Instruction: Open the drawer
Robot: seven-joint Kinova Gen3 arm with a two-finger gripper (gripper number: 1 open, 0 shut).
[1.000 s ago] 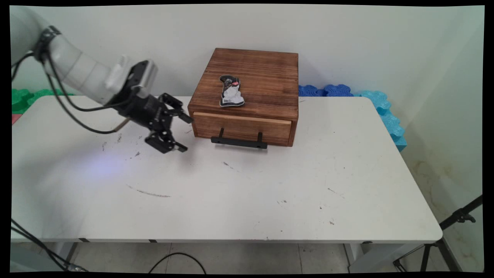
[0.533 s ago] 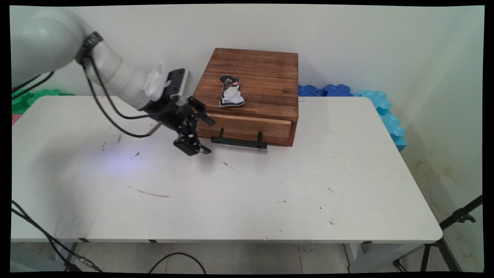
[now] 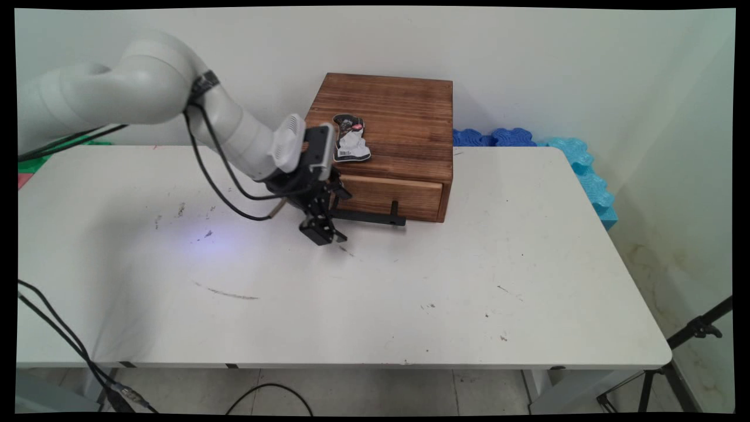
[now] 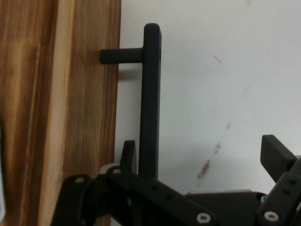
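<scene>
Two black fingers of the gripper (image 3: 329,218) stand apart, straddling the left end of the black bar handle (image 3: 375,217) without clamping it. One finger (image 4: 128,153) sits between handle (image 4: 150,99) and drawer front; the other finger (image 4: 277,153) lies outside. Beside the gripper, the brown wooden drawer box (image 3: 404,105) sits closed on the white table (image 3: 410,293), bearing a small black-and-white packet (image 3: 350,138). Handle judged rigid, possibly smooth; grip mid-bar.
</scene>
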